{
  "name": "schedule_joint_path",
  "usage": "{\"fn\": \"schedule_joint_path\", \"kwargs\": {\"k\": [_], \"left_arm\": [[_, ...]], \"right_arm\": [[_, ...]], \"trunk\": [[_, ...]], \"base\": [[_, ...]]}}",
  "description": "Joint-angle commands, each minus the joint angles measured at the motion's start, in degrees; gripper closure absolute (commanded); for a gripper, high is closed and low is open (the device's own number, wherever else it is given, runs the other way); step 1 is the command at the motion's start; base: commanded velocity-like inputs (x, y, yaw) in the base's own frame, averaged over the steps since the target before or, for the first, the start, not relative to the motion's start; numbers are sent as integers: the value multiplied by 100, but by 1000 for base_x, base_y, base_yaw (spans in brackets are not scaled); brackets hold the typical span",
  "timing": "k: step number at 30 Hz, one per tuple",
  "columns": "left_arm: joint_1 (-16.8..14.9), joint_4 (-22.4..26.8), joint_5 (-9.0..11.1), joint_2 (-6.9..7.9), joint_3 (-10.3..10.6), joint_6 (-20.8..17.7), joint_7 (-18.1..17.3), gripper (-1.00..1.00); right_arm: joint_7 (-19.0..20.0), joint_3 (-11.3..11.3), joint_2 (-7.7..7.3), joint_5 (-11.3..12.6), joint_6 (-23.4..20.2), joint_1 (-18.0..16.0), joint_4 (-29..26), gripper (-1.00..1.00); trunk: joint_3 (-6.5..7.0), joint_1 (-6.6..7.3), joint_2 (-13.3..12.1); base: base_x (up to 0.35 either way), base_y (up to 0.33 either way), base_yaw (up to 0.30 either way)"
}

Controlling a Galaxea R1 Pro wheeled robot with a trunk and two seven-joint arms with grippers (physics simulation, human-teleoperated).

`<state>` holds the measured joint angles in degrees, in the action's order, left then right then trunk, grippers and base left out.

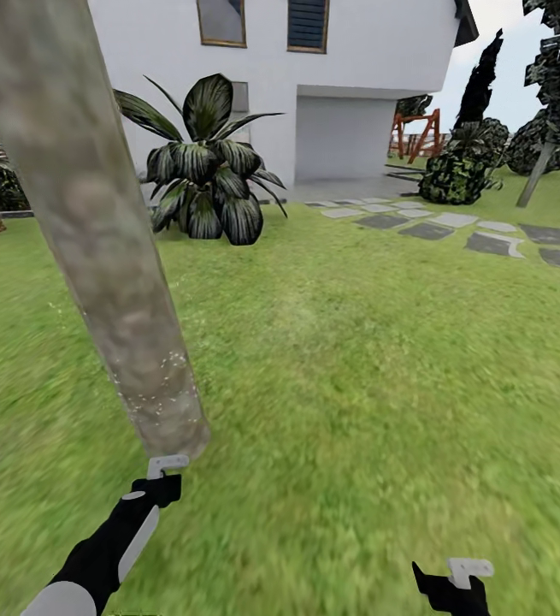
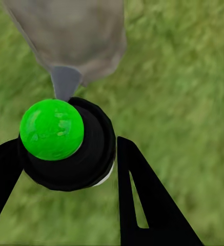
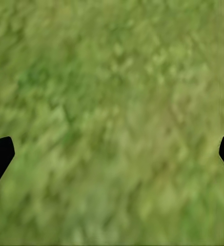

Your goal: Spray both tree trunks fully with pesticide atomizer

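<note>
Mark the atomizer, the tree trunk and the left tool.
atomizer (image 2: pixel 52 129), left wrist view, green round cap.
tree trunk (image 1: pixel 100 248), head view, mid bark.
left tool (image 2: pixel 65 169), left wrist view, between the fingertips, on the atomizer's black body.

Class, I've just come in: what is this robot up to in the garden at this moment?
The robot stands on the lawn close to a tree trunk. Its left gripper is shut on the atomizer, a black bottle with a green cap, whose grey nozzle points at the foot of the trunk. Fine white specks of spray dot the lower bark. The right gripper hangs open over bare grass, holding nothing. A white house and grey stepping stones lie beyond.
</note>
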<state>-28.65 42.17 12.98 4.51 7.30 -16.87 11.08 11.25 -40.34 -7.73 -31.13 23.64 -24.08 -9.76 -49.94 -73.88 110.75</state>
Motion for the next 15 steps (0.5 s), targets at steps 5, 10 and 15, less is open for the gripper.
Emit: {"fn": "schedule_joint_path", "kwargs": {"k": [5, 10, 15], "left_arm": [[0, 1, -6, 3, 0, 0, -1, 100], [0, -7, -6, 5, 0, 0, -1, 100], [0, -6, -6, 8, -5, 0, -1, 100]], "right_arm": [[0, 0, 0, -3, 0, 0, 0, -100], [-2, 0, 0, -2, 0, 0, 0, -100], [-8, 0, 0, -7, 0, 0, 0, -100]], "trunk": [[0, 0, 0], [0, 0, 0], [0, 0, 0]], "base": [[5, -270, 228], [0, -271, 275], [0, -226, 276]]}}
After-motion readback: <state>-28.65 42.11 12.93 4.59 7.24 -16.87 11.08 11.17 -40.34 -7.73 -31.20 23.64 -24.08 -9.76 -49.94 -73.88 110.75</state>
